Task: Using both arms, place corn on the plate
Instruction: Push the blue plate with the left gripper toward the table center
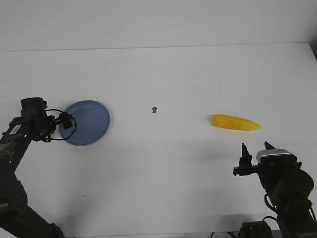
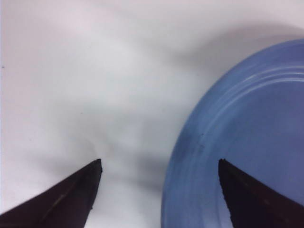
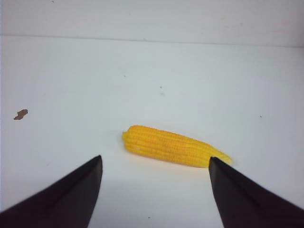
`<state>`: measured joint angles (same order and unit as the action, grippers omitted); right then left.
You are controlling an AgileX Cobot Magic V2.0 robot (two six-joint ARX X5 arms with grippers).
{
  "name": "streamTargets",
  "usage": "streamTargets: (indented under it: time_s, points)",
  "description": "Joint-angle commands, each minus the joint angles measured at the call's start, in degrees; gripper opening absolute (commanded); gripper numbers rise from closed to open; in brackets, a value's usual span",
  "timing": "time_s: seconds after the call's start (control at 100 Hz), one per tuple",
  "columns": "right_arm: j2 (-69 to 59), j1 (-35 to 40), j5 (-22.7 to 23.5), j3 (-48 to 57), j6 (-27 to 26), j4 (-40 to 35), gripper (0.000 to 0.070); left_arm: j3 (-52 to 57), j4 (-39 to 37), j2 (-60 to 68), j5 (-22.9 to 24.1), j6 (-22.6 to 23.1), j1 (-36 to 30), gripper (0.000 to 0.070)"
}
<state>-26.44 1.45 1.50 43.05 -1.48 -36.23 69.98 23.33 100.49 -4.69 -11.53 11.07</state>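
Black and spread wide, the right tool [image 1: 254,147] hung empty near the surface's front right corner, its two tips apart. Just beyond it lay the corn [image 1: 236,122], flat on the right half of the surface, its long axis running roughly left to right with the pointed end toward the right edge; in the right wrist view the corn [image 3: 175,146] sat between and ahead of the tips, crosswise to the jaw gap. That arm was clearly the nearer one. Well apart, by the left edge, the plate [image 1: 94,119] lay with the left tool [image 2: 159,166] spread across its rim, gripping nothing.
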Motion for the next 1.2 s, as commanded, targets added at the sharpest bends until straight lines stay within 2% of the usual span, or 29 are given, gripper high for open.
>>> streamTargets:
  time_s: [0.0, 0.26, 0.31, 0.45, 0.63, 0.78, 1.04, 1.19]
  points:
    - [-0.2, 0.0, 0.0, 1.0, -0.7, 0.6, 0.0474, 1.1, 0.0, 1.8, -0.3, -0.3, 0.1, 0.0503]
    - [-0.2, 0.0, 0.0, 1.0, -0.7, 0.6, 0.0474, 1.1, -0.1, 2.4, -0.9, -0.4, 0.0, 0.0495]
    - [-0.2, 0.0, 0.0, 1.0, -0.7, 0.6, 0.0474, 1.1, -0.1, 2.4, -1.2, -0.3, 0.0, 0.0475]
    - [-0.2, 0.0, 0.0, 1.0, -0.7, 0.6, 0.0474, 1.1, 0.0, 2.4, -2.0, 0.0, 0.0, 0.0232]
    - [-0.2, 0.0, 0.0, 1.0, -0.7, 0.6, 0.0474, 1.1, 0.1, 2.4, -4.2, 0.5, 0.0, 0.0003]
    - [-0.2, 0.0, 0.0, 1.0, -0.7, 0.6, 0.0474, 1.1, -0.3, 2.3, -8.7, 0.5, 0.2, 0.0005]
    - [-0.2, 0.0, 0.0, 1.0, -0.7, 0.6, 0.0474, 1.1, -0.4, -1.4, -22.3, 0.5, 0.0, 0.0005]
    - [-0.2, 0.0, 0.0, 1.0, -0.7, 0.6, 0.0474, 1.1, 0.6, -5.3, -26.2, 0.5, -1.5, 0.0005]
